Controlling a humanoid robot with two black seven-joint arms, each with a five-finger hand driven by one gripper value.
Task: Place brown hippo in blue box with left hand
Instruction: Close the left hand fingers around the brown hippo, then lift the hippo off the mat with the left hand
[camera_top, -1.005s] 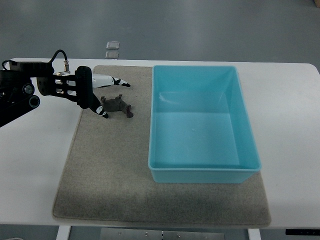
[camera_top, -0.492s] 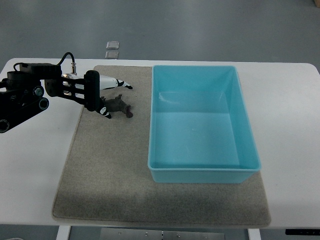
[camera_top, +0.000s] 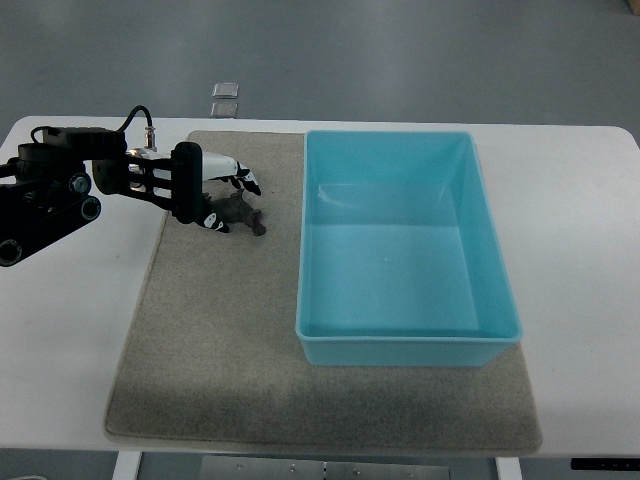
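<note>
The brown hippo (camera_top: 245, 213) lies on the grey mat (camera_top: 220, 330), left of the blue box (camera_top: 405, 345). My left hand (camera_top: 228, 203) reaches in from the left edge and sits over the hippo's left part. Its white fingers (camera_top: 236, 178) curl down over the hippo's far side and the thumb (camera_top: 213, 221) presses at its near side. The hippo still rests on the mat, and most of its body shows between the fingers and thumb. The blue box is open on top with nothing in it. The right arm is out of view.
The mat lies on a white table (camera_top: 580, 250). A small clear square object (camera_top: 226, 89) lies on the floor beyond the table's far edge. The left arm's black forearm (camera_top: 60, 190) and its cable stretch over the table's left part.
The left hand came down a little over the hippo. Its fingers, stretched out before, have curled down around the hippo. The hippo has stayed in about the same place.
</note>
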